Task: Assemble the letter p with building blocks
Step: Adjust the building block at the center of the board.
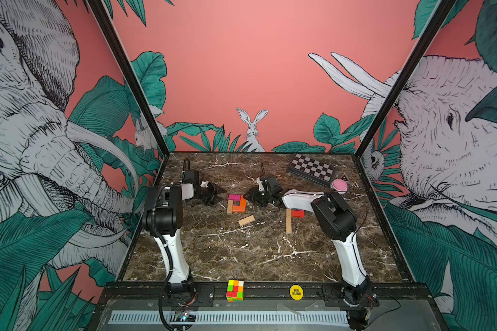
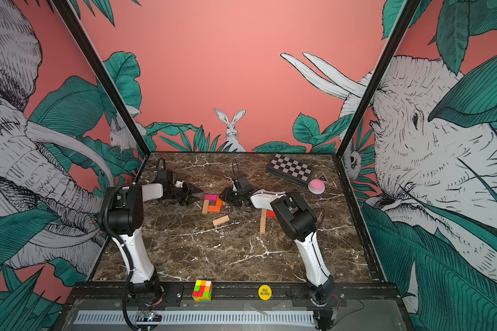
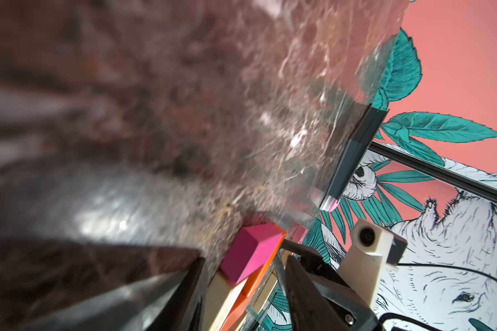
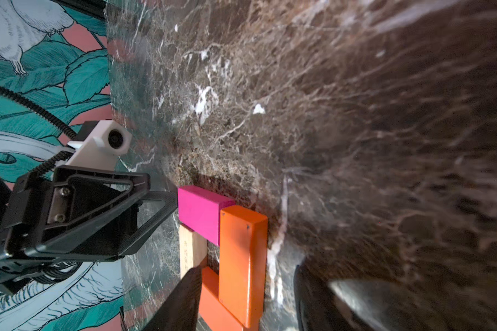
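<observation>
The left arm (image 1: 167,212) stood up from the front rail, bent sharply at the elbow, its forearm stretched low over the desk (image 1: 241,258) toward the right; the left tool (image 1: 219,197) lay nearly level, released, jaws parted with nothing between them, tips just beside the magenta block (image 1: 234,197); that block formed the far side of a small square loop at mid-desk, with a tan block (image 1: 229,207) on the left, a side orange block (image 1: 243,203) on the right and a near orange block (image 1: 237,209) closing it; the right tool (image 1: 248,197), likewise released, had its jaws spread either side of the orange blocks, a gap showing in the right wrist view; a loose tan block (image 1: 246,220) lay askew nearer the front; further right a long tan block (image 1: 288,222) lay just beside a red block (image 1: 298,213); the right arm (image 1: 336,217) leaned in from the rail, forearm reaching leftward.
</observation>
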Controlling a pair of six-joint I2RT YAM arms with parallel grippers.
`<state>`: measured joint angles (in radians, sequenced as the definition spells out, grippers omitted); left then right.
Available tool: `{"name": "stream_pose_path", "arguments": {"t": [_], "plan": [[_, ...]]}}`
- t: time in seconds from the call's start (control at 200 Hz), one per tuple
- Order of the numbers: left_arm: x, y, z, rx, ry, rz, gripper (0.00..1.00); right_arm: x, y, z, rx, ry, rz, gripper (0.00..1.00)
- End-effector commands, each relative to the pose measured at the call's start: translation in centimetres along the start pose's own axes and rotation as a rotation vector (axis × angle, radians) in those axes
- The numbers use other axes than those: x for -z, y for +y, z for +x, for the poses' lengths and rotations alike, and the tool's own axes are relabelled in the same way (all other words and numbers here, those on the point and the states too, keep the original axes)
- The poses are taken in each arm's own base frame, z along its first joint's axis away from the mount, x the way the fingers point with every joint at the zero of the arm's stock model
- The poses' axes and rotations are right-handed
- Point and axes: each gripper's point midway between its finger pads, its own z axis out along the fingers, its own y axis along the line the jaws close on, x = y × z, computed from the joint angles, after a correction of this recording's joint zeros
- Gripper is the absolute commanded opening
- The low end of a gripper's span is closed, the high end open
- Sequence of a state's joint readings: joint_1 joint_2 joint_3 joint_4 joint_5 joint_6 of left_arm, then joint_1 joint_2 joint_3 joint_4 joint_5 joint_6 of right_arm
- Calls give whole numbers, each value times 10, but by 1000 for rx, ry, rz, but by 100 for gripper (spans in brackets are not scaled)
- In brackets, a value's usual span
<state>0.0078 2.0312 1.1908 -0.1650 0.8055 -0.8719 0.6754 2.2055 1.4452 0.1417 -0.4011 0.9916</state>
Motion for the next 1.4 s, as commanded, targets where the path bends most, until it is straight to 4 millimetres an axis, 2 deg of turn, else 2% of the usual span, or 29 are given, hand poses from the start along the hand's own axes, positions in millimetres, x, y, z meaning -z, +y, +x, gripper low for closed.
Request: {"name": "stream_pose_path", "arguments": {"t": [0.0,0.13,0.33,0.725,1.395], "plan": [[-10,20,1,49,1,-68,48,-6,-1,-1,-10,5,-1,53],[-20,18,5,39,34,-75,48,-10,-2,-2,-14,8,-2,53],[-24,18,6,32,41,-80,48,-14,-1,-3,-16,12,-6,53],[-29,21,9,29,55,-83,48,-20,6,-4,-25,19,-27,52],[-31,25,10,29,56,-97,48,-26,5,1,-28,30,-28,52]]}}
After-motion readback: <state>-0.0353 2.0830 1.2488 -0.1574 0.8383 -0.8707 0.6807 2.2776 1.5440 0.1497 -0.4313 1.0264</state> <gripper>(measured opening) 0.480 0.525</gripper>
